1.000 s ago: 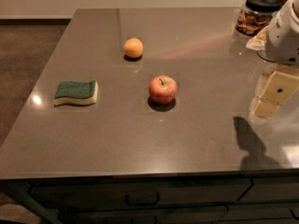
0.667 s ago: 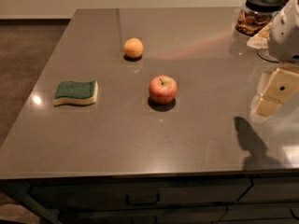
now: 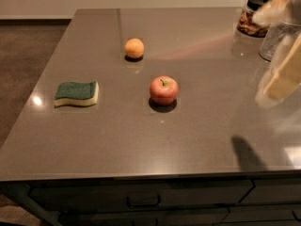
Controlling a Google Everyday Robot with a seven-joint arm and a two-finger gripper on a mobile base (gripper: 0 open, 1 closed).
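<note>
A red apple (image 3: pixel 163 89) stands near the middle of the grey counter (image 3: pixel 117 135). Behind it lies an orange (image 3: pixel 134 48), and a green-topped sponge (image 3: pixel 76 93) rests to the left. My gripper (image 3: pixel 282 76) hangs above the counter's right side, blurred, holding nothing that I can see. The apple is the closest of these to it, well off to its left. Its shadow (image 3: pixel 247 153) falls on the counter near the front edge.
A glass jar (image 3: pixel 251 15) with a black lid and brown contents stands at the back right, with a clear glass container (image 3: pixel 276 40) beside it. Drawers (image 3: pixel 141 200) run below the front edge. Brown floor (image 3: pixel 23 65) lies to the left.
The gripper has risen a little and now looks blurred. The apple, orange and sponge have not moved.
</note>
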